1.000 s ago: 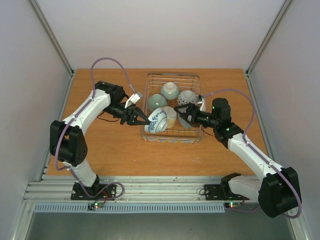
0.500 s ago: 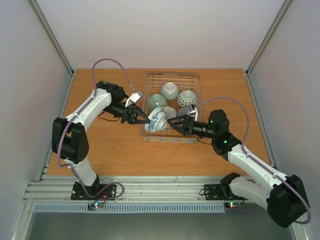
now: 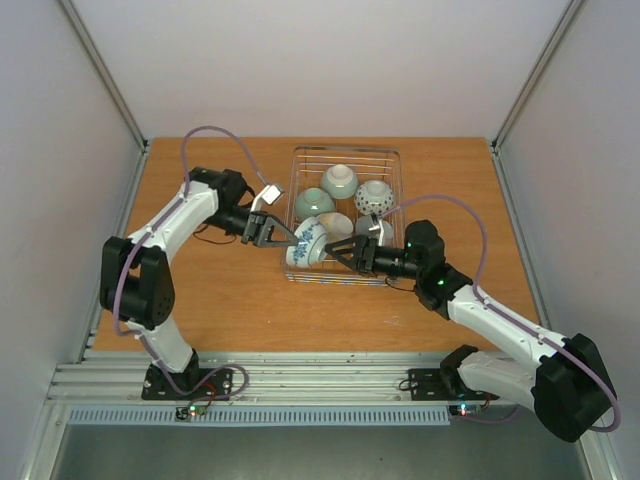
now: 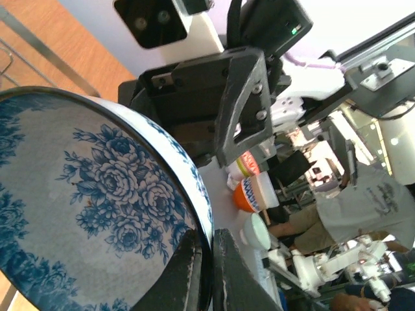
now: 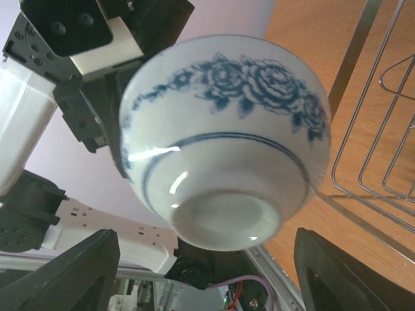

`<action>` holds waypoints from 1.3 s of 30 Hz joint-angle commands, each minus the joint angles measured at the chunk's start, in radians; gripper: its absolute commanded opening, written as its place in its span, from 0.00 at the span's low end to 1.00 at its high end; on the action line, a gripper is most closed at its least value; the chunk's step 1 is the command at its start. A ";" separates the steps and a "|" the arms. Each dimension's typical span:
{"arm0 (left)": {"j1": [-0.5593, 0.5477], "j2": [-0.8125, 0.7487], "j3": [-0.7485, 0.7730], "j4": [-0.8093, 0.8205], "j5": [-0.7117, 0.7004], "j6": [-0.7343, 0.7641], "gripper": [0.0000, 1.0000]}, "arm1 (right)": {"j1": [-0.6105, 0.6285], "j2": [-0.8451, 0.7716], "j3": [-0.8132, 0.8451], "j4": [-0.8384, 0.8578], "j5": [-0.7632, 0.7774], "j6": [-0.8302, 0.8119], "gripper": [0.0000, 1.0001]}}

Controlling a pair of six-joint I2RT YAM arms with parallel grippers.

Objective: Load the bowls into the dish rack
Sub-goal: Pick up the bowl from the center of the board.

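My left gripper (image 3: 283, 238) is shut on the rim of the white bowl with blue roses (image 3: 306, 244), holding it on its side over the near-left corner of the wire dish rack (image 3: 392, 160). The left wrist view shows its fingers (image 4: 228, 272) pinching the rim of this bowl (image 4: 84, 207). My right gripper (image 3: 338, 254) is open, just right of the bowl and facing its base. In the right wrist view the bowl's foot (image 5: 227, 217) sits between my wide-open right gripper (image 5: 211, 265). Two celadon bowls (image 3: 314, 203) (image 3: 340, 180), a dotted white bowl (image 3: 374, 196) and a cream bowl (image 3: 338, 225) sit in the rack.
The rack stands at the back middle of the wooden table (image 3: 210, 300). Its wire edge (image 5: 382, 162) shows right of the bowl in the right wrist view. Grey walls close in both sides.
My right arm has swung left from the rack's right side to the held bowl's base, jaws open. My left gripper has drawn the bowl slightly left.
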 commanded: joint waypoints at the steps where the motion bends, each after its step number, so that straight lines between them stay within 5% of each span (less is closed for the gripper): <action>1: 0.005 -0.123 -0.132 0.457 -0.035 -0.390 0.01 | 0.019 0.026 0.042 0.013 0.017 -0.030 0.74; 4: 0.003 -0.278 -0.338 0.994 -0.182 -0.876 0.00 | 0.028 0.054 0.054 0.022 0.020 -0.036 0.72; 6: 0.003 -0.322 -0.367 1.084 -0.153 -0.995 0.01 | 0.034 0.072 0.059 0.032 0.024 -0.037 0.71; 10: 0.003 -0.300 -0.275 0.870 -0.136 -0.853 0.00 | 0.050 0.093 0.069 0.019 0.039 -0.042 0.69; 16: 0.003 -0.280 -0.289 0.923 -0.092 -0.887 0.00 | 0.114 0.063 0.110 -0.155 0.145 -0.155 0.68; 23: 0.003 -0.259 -0.277 0.895 -0.059 -0.870 0.01 | 0.128 0.044 0.089 -0.158 0.242 -0.186 0.68; 39: 0.003 -0.312 -0.285 0.895 -0.095 -0.862 0.00 | 0.129 0.128 -0.048 0.230 0.241 -0.114 0.70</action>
